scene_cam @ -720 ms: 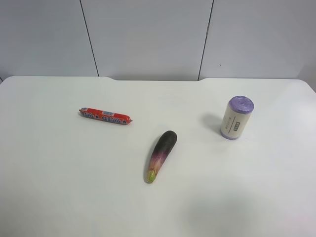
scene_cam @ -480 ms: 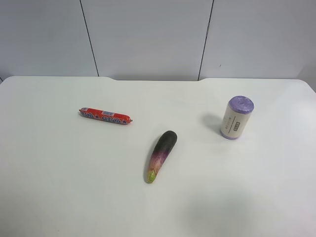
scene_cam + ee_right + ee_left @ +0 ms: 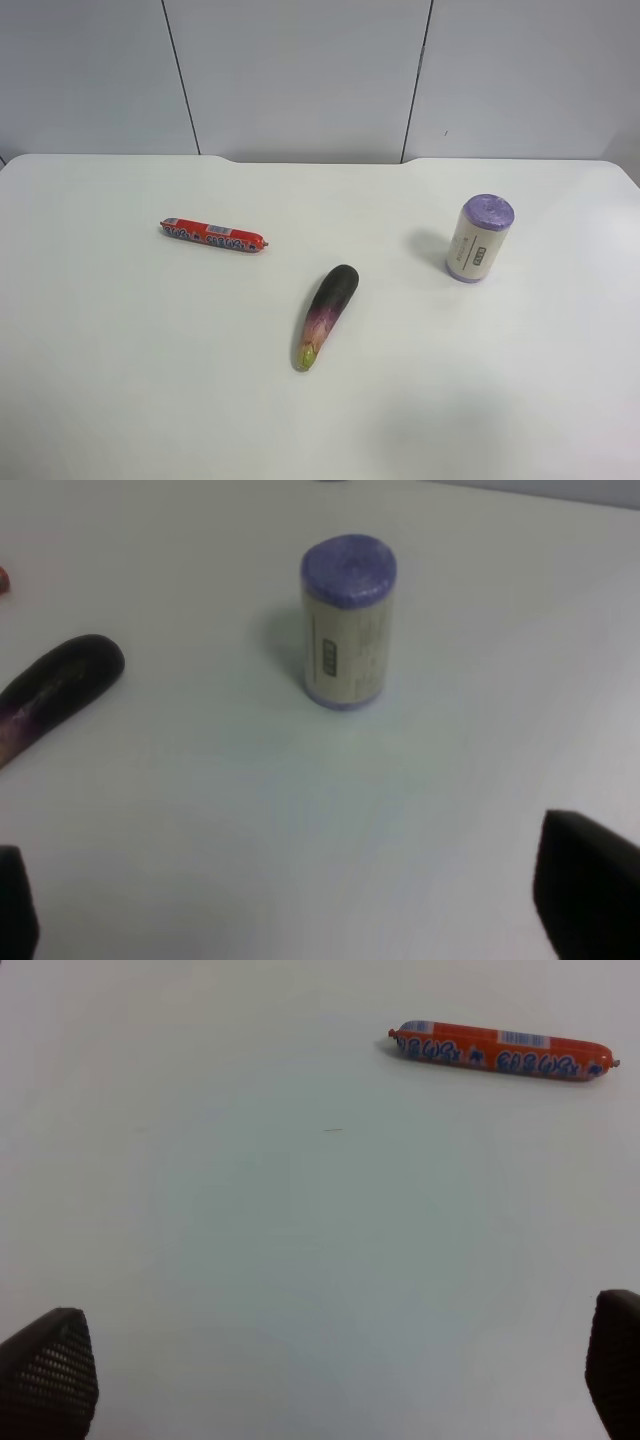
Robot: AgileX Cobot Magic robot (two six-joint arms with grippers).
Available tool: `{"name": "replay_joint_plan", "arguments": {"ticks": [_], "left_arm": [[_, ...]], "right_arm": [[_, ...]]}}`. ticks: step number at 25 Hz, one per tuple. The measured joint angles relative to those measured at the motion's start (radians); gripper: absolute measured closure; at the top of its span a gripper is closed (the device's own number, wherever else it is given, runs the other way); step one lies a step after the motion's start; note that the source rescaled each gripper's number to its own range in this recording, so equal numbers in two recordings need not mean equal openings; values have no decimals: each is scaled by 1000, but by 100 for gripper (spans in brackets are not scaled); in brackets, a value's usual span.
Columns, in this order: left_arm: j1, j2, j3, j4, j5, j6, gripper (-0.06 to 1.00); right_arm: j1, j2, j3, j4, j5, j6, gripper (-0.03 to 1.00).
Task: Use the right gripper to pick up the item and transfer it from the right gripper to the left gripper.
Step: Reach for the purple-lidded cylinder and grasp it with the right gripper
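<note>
The item (image 3: 480, 238) is standing upright on one purple end on the white table (image 3: 120, 390), over toward the right of the high view. Its cream wrapper and small dark label are facing the camera, and nothing is touching it.

The right gripper (image 3: 300, 910) is hanging over the table short of the item with its jaws spread wide. Only its two dark fingertips (image 3: 585, 890) are showing, at opposite edges of its wrist view, with bare table lying between them. They are gripping nothing. The item is sitting ahead of that gap, roughly in line with its middle and well apart from both fingertips.

The eggplant (image 3: 326, 314) is lying on its side near the middle of the table, its dark end pointing toward the far wall and its green stem end toward the near edge. It is resting between the sausage stick (image 3: 212, 235) and the item, apart from both (its dark end is just poking into the right wrist view).

The left gripper (image 3: 330, 1370) is also hanging with its jaws spread as wide as they go, holding nothing. One textured finger (image 3: 45, 1375) is peeking in at each side of its view. The sausage stick is lying flat ahead of it and off to one side, well clear of the fingers.
</note>
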Motion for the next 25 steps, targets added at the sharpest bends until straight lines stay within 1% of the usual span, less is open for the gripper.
{"name": "replay_joint_plan", "arguments": {"ticks": [21, 25], "left_arm": [[0, 0, 0, 0, 0, 0, -6], [0, 0, 0, 0, 0, 0, -6]], "right_arm": [[0, 0, 0, 9, -15, 4, -3], [0, 0, 0, -1, -22, 47, -3]]}}
